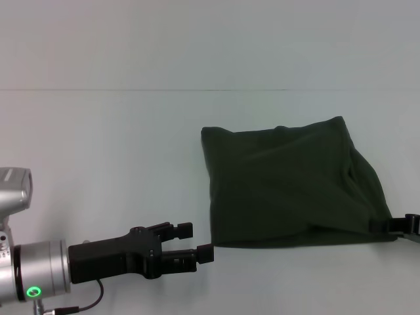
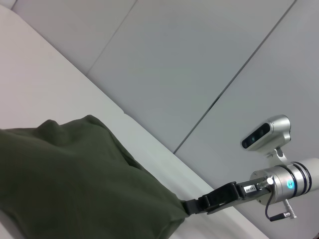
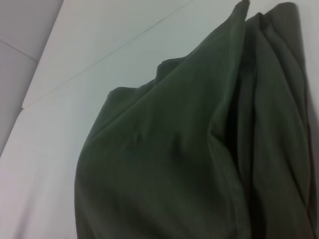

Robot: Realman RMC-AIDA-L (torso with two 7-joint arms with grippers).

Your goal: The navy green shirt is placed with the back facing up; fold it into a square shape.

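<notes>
Shirt (image 1: 289, 187) lies folded on the pale surface (image 1: 105, 144), right of centre in head view, as a rough square w/ plain dark olive cloth up; no lettering shows. Top edge runs fairly straight, left edge near vertical, near edge slightly curved. Right side bulges out & slopes down toward the near-right corner, w/ a few soft creases across the top layer.

Left hand (image 1: 197, 243) sits low at front-left in head view, pointing right toward the shirt's near-left corner. Its two black fingers (image 1: 178, 229) are spread w/ a clear gap, holding nothing; lower fingertip is just beside the corner, can't tell if touching. Green ring light glows on the silver wrist behind it.

Right hand (image 1: 382, 226) shows only as a black tip at the right edge of head view, at the shirt's near-right corner. Left wrist view shows it better (image 2: 192, 206): black fingers meet the cloth's corner, and the fabric (image 2: 75, 174) draws to a point there, so it reads as pinched on the shirt. Silver wrist w/ blue light & camera sits behind it.

Right wrist view is filled by the cloth (image 3: 189, 149): stacked folded layers w/ edges running side by side, on the pale surface.
</notes>
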